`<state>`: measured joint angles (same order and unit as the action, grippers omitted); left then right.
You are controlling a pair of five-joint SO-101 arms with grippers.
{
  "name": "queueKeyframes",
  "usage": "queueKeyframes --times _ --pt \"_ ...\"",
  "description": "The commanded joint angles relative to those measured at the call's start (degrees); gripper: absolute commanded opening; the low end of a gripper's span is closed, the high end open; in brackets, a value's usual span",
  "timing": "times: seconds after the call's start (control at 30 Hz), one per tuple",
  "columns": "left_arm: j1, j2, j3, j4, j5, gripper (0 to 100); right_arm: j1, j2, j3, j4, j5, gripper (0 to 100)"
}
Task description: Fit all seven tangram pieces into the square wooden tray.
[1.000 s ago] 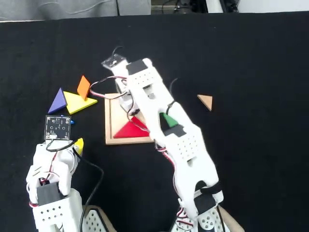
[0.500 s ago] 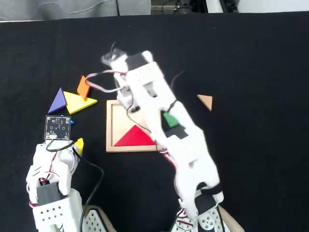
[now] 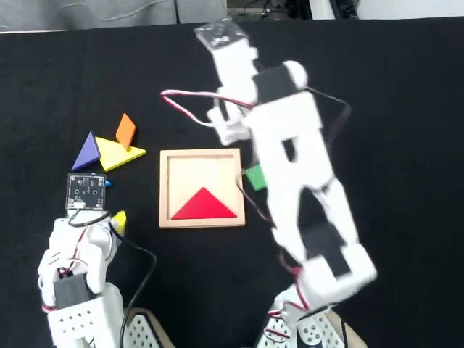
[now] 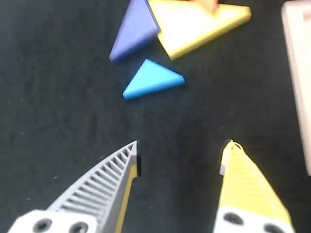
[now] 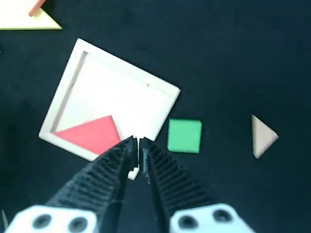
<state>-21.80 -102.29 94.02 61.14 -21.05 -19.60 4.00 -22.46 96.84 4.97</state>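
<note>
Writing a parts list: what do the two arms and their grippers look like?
Both arms are white plastic with black motor blocks: left arm, right arm trailing red-and-white wires. Left gripper: one grey ribbed finger, one yellow. Right gripper: black ribbed fingers.

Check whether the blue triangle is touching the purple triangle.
Apart. The left wrist view shows it plainly: a strip of bare black table runs between the blue triangle and the nearest edge of the purple triangle.
</note>
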Motion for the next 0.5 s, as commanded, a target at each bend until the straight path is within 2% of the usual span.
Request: queueKeyframes --times 0.0,0.17,0.3,0.47 --pt "-0.04 -0.09 -17.36 6.24 0.00 27 2.46 -12.53 18.59 -9.05 -0.18 1.1" --pt "1.27 3.25 -30.20 9.85 -0.26 27 7.38 -20.79 49.19 -32.70 -0.18 1.1" --pt "6.73 17.85 -40.31 13.80 0.00 27 8.26 -23.25 64.92 -50.64 -0.18 1.1" --pt "11.65 45.45 -57.45 13.89 -0.35 27 6.68 -23.25 67.74 -53.27 -0.18 1.1"
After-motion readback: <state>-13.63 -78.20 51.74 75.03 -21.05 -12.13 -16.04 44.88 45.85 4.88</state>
